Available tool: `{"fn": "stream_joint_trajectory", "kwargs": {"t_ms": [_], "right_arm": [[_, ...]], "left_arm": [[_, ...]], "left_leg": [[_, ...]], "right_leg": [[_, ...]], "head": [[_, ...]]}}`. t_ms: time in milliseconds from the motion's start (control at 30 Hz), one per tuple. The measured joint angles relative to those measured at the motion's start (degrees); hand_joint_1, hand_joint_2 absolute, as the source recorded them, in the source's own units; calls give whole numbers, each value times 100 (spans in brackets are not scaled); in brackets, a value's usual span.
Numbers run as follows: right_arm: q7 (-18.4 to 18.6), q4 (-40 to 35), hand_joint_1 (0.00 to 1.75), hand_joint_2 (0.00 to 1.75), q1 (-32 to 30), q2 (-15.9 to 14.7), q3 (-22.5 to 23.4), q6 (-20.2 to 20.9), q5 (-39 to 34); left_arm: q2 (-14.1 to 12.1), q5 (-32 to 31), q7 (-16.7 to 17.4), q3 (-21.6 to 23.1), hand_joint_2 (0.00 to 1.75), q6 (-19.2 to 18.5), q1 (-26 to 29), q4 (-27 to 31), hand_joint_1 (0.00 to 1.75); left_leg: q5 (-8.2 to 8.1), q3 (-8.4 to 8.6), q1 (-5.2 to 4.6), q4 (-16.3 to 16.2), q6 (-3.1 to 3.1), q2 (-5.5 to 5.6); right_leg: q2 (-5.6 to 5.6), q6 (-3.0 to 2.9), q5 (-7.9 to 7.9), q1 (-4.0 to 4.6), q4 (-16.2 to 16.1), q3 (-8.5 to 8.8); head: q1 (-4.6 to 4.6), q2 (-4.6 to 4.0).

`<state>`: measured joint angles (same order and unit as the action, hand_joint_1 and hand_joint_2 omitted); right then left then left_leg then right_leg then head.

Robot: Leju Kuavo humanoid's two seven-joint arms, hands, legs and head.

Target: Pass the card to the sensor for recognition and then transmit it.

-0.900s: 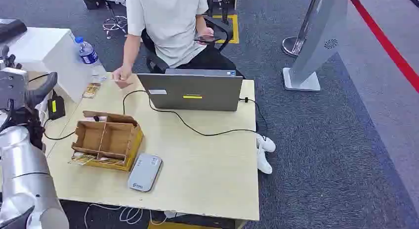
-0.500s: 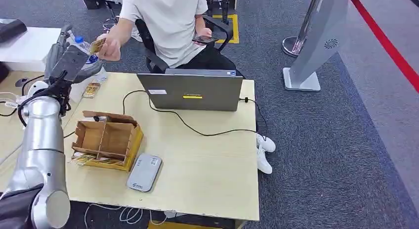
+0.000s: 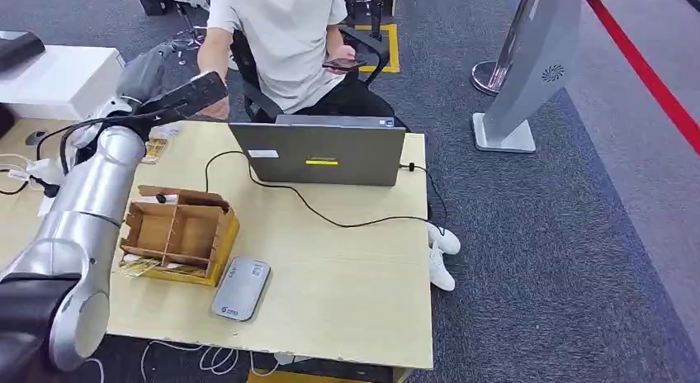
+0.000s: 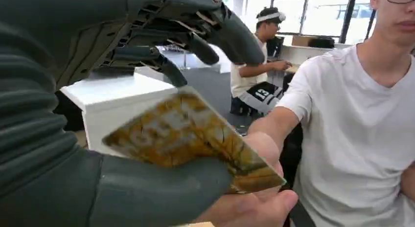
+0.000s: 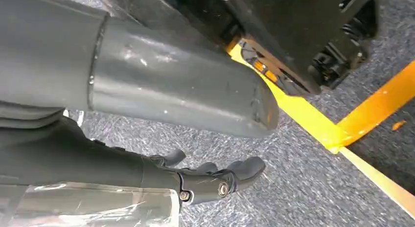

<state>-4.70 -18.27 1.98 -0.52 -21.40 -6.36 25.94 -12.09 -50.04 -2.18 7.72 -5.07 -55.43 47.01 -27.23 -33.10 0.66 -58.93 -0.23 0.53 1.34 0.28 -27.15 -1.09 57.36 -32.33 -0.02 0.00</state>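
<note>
Gold-patterned card (image 4: 191,134) lies on the left hand's (image 4: 147,114) thumb with the person's hand (image 4: 259,188) touching it from below, so those loosely spread fingers should clamp before swinging toward the grey sensor (image 3: 241,287) on the desk (image 3: 347,276).

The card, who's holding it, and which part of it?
The card lies across the left hand's thumb, and a person's hand holds its far corner. The robot does not grip it yet.
</note>
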Motion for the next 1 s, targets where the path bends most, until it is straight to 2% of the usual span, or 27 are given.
{"fn": "stream_joint_trajectory", "kwargs": {"t_ms": [467, 600, 767, 867, 967, 1000], "right_arm": [[-116, 505, 0, 0, 107, -2, 63, -17, 247], [-131, 573, 0, 0, 127, 0, 87, -15, 339], [-131, 616, 0, 0, 138, 0, 129, -26, 341], [-142, 642, 0, 0, 133, 0, 148, -85, 319], [-186, 671, 0, 0, 98, 0, 199, -160, 225], [-203, 675, 0, 0, 81, 2, 234, -197, 197]], "left_arm": [[-151, -1845, 920, 1442, 175, 946, -849, -883, 175], [-175, -2111, 929, 1602, 175, 1416, -871, -951, 175], [-181, -2117, 856, 1652, 175, 1587, -856, -953, 175], [-220, -2046, 738, 1652, 175, 1656, -679, -714, 175], [-359, -1758, 528, 1652, 175, 1512, -104, 179, 175], [-459, -1671, 500, 1652, 175, 1449, 181, 689, 175]], "left_leg": [[1, -2, 0, 0, 1, 2], [2, -4, 0, 0, 2, 2], [2, -5, 0, 0, 3, 6], [2, -5, -1, 0, 3, 5], [1, -6, -2, 1, 3, 4], [1, -4, -4, 2, 3, 2]], "right_leg": [[-1, -1, 0, 0, 1, 0], [-2, -1, 0, 0, 1, 0], [-4, -1, 0, 0, 1, 0], [-5, 0, 1, -1, 1, 1], [-4, 0, 0, -2, 1, 1], [-1, 0, -1, -4, 1, 1]], "head": [[0, 0], [4, 0], [0, 0], [4, 0], [4, 0], [4, 0]]}}
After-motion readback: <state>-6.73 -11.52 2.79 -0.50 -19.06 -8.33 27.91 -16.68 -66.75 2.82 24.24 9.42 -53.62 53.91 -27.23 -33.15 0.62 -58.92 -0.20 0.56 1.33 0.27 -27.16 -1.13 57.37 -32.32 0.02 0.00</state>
